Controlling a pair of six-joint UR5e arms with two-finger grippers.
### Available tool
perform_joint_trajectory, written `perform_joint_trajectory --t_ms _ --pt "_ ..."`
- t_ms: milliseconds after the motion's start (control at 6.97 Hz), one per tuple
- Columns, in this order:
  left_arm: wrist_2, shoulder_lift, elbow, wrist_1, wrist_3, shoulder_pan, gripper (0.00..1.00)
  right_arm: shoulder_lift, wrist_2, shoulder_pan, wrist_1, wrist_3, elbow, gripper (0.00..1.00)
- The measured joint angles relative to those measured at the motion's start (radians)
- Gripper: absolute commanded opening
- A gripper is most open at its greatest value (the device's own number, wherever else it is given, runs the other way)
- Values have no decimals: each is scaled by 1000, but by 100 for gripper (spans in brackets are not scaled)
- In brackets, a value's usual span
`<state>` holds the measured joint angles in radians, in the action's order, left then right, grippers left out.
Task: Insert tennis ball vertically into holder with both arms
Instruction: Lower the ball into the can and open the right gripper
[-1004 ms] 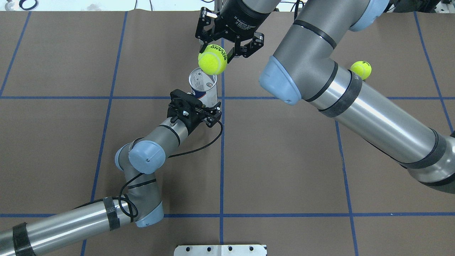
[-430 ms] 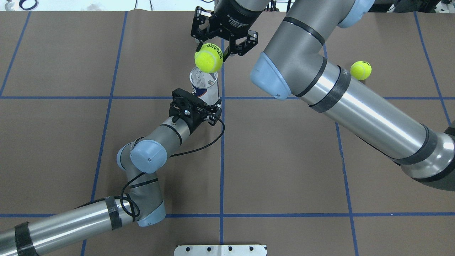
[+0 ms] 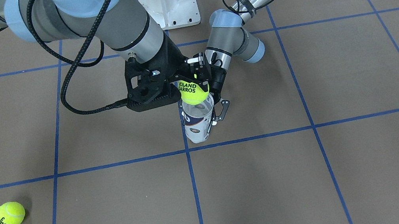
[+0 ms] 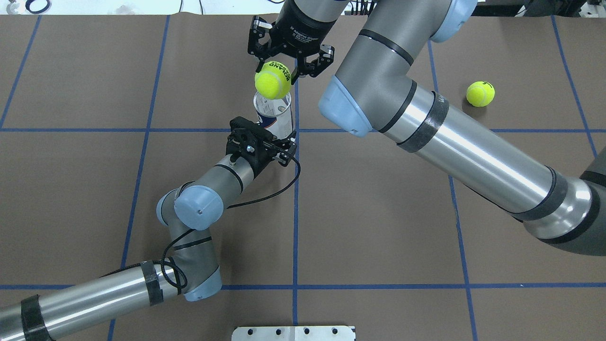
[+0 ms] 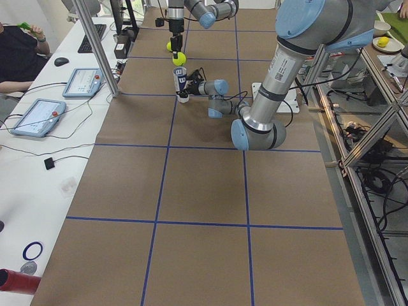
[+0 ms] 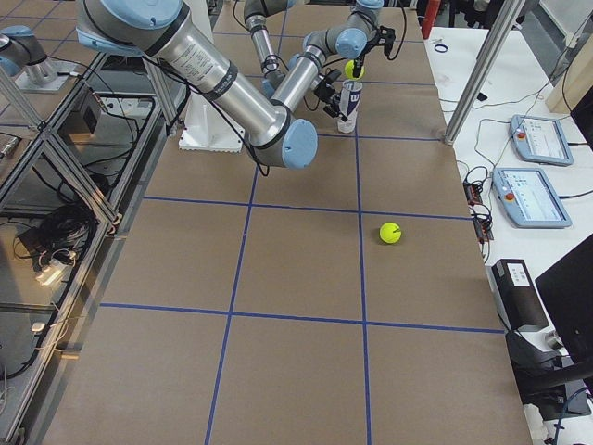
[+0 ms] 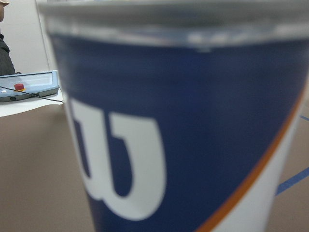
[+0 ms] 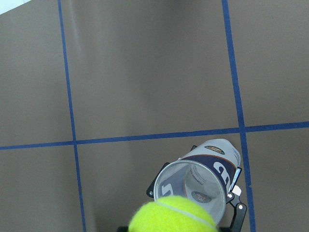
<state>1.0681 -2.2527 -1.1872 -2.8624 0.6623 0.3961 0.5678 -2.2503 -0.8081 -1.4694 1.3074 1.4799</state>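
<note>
- We count two arms, two grippers, two tennis balls and one holder.
- Nearest the robot's side: white base plate (image 4: 293,332) at the edge of the brown mat (image 4: 378,213).
- Left arm (image 4: 94,296) comes in low over the mat, elbow folded, wrist pointing away from the robot.
- Left gripper (image 4: 270,143) is clamped around the lower part of the holder (image 4: 275,121), with fingers on both sides of the can.
- The holder stands upright, mouth up, just beside a crossing of the blue tape lines. We can't tell whether its bottom rests on the mat.
- Holder look: clear plastic tube with a clear band at the rim. The label is navy and white with a big white "W" and an orange diagonal stripe, which is sharpest in the left wrist view. From the right wrist view we see down the open mouth to the bottom.
- Ball one (image 4: 272,81): yellow-green, "ROLAND GARROS" print, sitting right over the holder's mouth. We can't tell whether it touches the rim.
- Right gripper (image 4: 282,70) points down, fingers closed on ball one from above.
- Right arm (image 4: 473,151) reaches diagonally across from the right side, high above the mat.
- Ball two (image 4: 480,93): loose on the mat, well apart from the holder, on the right arm's side.
</note>
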Motion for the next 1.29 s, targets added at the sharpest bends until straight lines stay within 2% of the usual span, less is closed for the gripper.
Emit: perform_joint_trajectory --t_ms 287,430,1290 --pt "1 -2 -1 0 -1 1 75 -16 30 20 1 -3 -35 0" --pt "1 -2 -1 1 -2 1 75 -18 36 25 0 -2 -39 99" --pt "1 -2 -3 6 -3 2 75 -13 52 7 0 -25 -35 100"
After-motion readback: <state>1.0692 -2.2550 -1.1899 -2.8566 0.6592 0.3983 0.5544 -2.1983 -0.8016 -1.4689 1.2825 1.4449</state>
